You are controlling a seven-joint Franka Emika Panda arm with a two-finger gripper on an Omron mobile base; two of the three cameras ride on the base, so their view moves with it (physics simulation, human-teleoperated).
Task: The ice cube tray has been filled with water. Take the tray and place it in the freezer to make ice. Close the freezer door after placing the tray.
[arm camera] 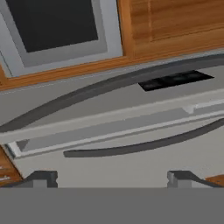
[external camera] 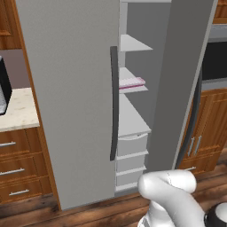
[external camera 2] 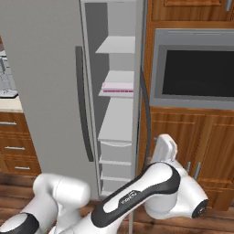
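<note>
The ice cube tray (external camera: 131, 82), a thin pale slab with a magenta edge, lies flat on a middle white shelf inside the freezer (external camera: 133, 119); the right base view also shows the ice cube tray (external camera 2: 118, 87). The freezer door (external camera: 177, 80) stands swung out to the right, its dark curved handle (external camera 2: 146, 109) facing the oven side. My gripper (arm camera: 113, 179) is open with nothing between its fingertips. It looks, rolled sideways, at the freezer door's outer face with the black dispenser panel (arm camera: 175, 80). The arm's white end (external camera 2: 164, 148) sits low beside the door's edge.
The fridge's wider plain door (external camera: 66, 102) is shut, left of the freezer. A built-in oven (external camera 2: 196, 68) and wooden cabinets (external camera 2: 183, 137) stand right behind the open door. A pale counter (external camera: 15, 111) with drawers lies at the left. The floor is wood.
</note>
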